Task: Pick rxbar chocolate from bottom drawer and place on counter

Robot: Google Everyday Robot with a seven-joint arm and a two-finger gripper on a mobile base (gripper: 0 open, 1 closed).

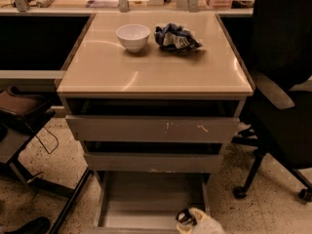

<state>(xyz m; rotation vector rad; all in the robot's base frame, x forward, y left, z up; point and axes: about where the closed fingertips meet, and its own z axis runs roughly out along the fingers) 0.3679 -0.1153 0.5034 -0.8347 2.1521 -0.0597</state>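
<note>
Tool low over bottom drawer front-right corner; its state cannot be told.

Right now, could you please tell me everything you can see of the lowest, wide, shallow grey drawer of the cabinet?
The bottom drawer is a wide, shallow grey tray that looks like metal. It stands open towards the camera, just beneath the middle grey drawer. Its floor is plain and smooth, with low walls along both sides. Its front edge runs off the bottom of the picture. The gripper sits at its front right corner and hides that part. Whether it touches the floor cannot be told.
</note>
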